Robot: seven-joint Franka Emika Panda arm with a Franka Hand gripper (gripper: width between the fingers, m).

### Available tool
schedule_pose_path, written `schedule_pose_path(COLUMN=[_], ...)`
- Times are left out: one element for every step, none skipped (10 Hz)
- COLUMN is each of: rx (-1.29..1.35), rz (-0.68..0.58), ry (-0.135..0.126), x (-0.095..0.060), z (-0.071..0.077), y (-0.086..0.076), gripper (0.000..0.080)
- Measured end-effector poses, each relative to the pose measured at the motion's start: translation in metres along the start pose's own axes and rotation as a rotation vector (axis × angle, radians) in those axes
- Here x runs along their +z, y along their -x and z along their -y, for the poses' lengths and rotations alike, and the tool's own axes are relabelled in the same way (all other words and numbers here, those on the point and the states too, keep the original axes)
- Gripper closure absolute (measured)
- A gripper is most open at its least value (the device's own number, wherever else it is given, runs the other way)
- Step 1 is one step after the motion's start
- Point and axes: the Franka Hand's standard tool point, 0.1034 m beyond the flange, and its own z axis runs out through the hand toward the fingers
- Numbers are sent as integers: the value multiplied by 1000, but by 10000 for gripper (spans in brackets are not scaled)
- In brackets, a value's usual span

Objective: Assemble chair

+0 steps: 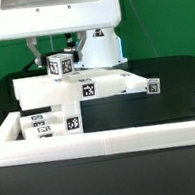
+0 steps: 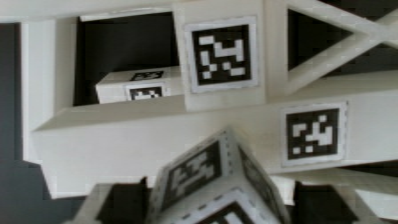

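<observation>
gripper [image 1: 58, 54]: closed on a square block [image 1: 60, 65] that bears tags on its faces. the block sits between the two fingers, above the far edge of the seat plate [image 1: 98, 81], toward the plate's end on the exterior view's left. whether the block's lower end touches the plate cannot be told.

chair parts: the seat plate lies flat above the black table [image 1: 138, 108], on parts beneath it, inside the border wall [image 1: 102, 142]. a small tagged piece [image 1: 152, 85] sits at the plate's end on the exterior view's right, touching it. a cluster of tagged parts [image 1: 51, 123] lies below the plate's other end.

view differences: only the exterior view shows the arm [image 1: 57, 10] and the overall layout. both views show the dark fingers [image 2: 111, 205] on either side of the block, which sits skewed between them. beyond the block the wrist view shows a white frame [image 2: 267, 100] with slanted bars, two large tags and a dark opening. a smaller tagged piece [image 2: 143, 90] shows through that opening. how this frame relates to the seat plate cannot be told.

edges and room: bare table lies in front of the seat plate toward the exterior view's right, between the plate and the wall's front run. the cluster stands near the wall's corner, with little gap.
</observation>
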Motion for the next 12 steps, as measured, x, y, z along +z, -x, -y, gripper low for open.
schedule_pose_path(rx=[2, 4, 4, 4, 9, 10, 10, 10, 10, 10, 10, 11], rz=[2, 2, 2, 2, -5, -6, -7, -8, -7, -7, -7, -8], ry=[3, 3, 3, 3, 6, 6, 6, 6, 6, 6, 6, 7], x=[0, 0, 0, 0, 0, 0, 0, 0, 0, 0, 0, 0], z=[1, 0, 0, 0, 1, 1, 1, 1, 1, 1, 1, 1], y=[0, 0, 0, 0, 1, 3, 4, 4, 4, 4, 4, 4], gripper=[407, 407, 407, 407, 407, 407, 407, 407, 407, 407, 407, 407])
